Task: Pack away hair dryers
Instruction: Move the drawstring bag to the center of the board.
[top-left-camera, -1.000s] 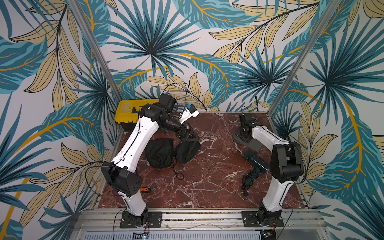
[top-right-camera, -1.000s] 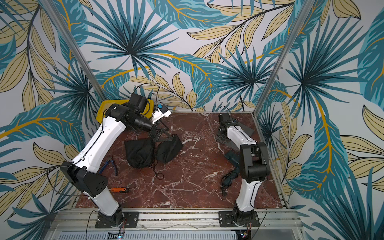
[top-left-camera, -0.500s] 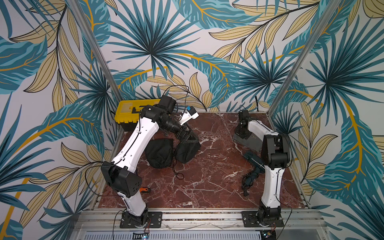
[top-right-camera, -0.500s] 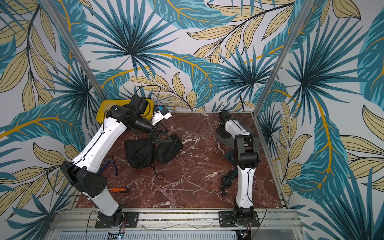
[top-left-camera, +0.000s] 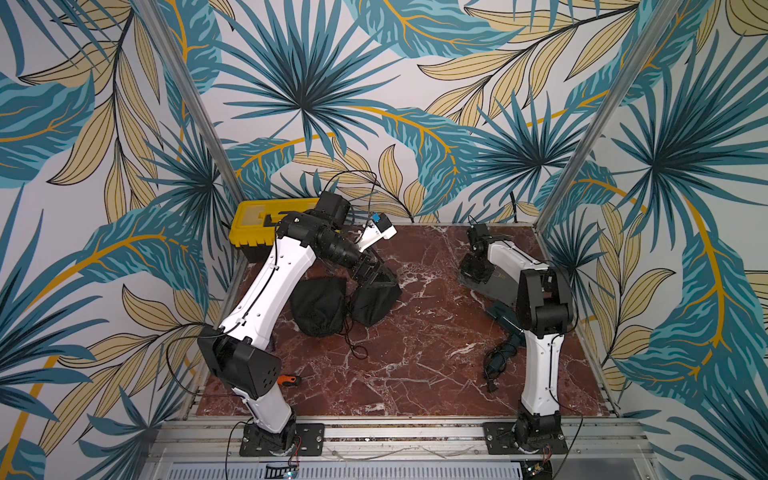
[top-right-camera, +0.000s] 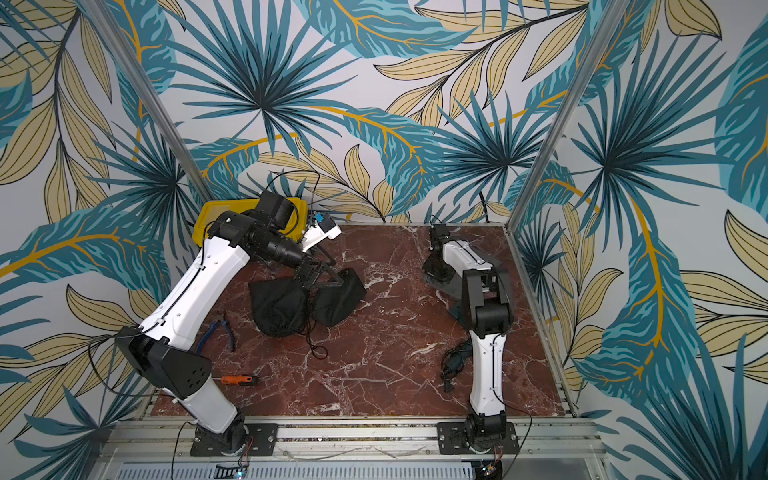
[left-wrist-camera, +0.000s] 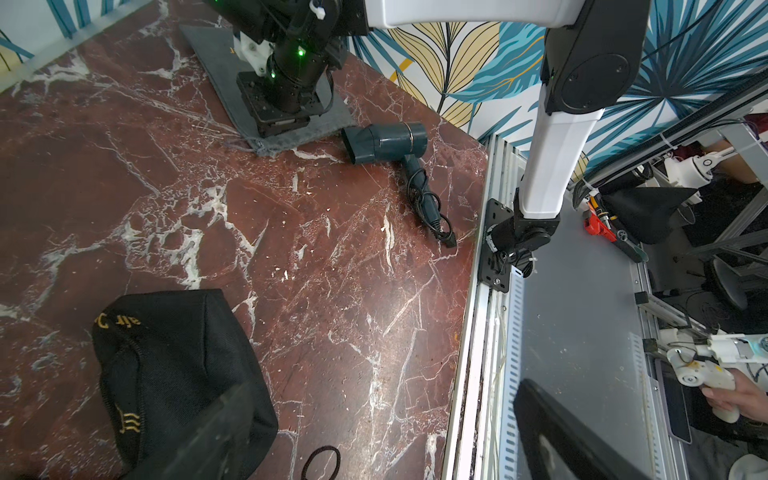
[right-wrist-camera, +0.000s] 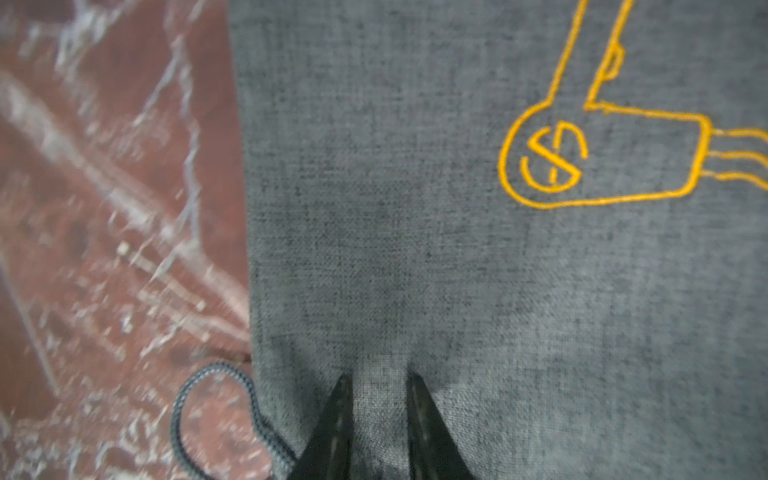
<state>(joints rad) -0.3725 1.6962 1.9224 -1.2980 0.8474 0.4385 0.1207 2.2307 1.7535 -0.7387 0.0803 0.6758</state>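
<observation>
**Right fingers on the grey pouch, left fingers wide over a black one**

Your right fingers (right-wrist-camera: 343, 415) point down at the grey pouch (right-wrist-camera: 457, 270). The two tips stand a little apart, and a thin strip of grey cloth shows between them. You cannot tell if they nip that cloth. Just beside the tips, the drawstring (right-wrist-camera: 199, 386) loops off the pouch edge onto the red worktop (right-wrist-camera: 104, 208). Farther along the cloth from the tips is a yellow stitched picture (right-wrist-camera: 602, 158) of a dryer. Past the pouch edge, near these fingers but not touching them, the teal hair dryer (left-wrist-camera: 386, 139) lies on its side on the worktop, out of any pouch. Its nose is the end nearest the pouch, and its cord is wound on the handle.

Your left fingers (top-left-camera: 374, 276) are spread wide and hold nothing. Right below them sits a black pouch (top-left-camera: 376, 303) with gold letters. No finger touches it. Just beside that, on the arm's side of the fingers, is a round black pouch (top-left-camera: 318, 307), all puffed up. Behind the fingers, toward the back wall, sits the yellow toolbox (top-left-camera: 257, 220). Far from these fingers, near the arm's base, lie blue pliers (top-right-camera: 220, 322) and an orange screwdriver (top-right-camera: 237, 379).
</observation>
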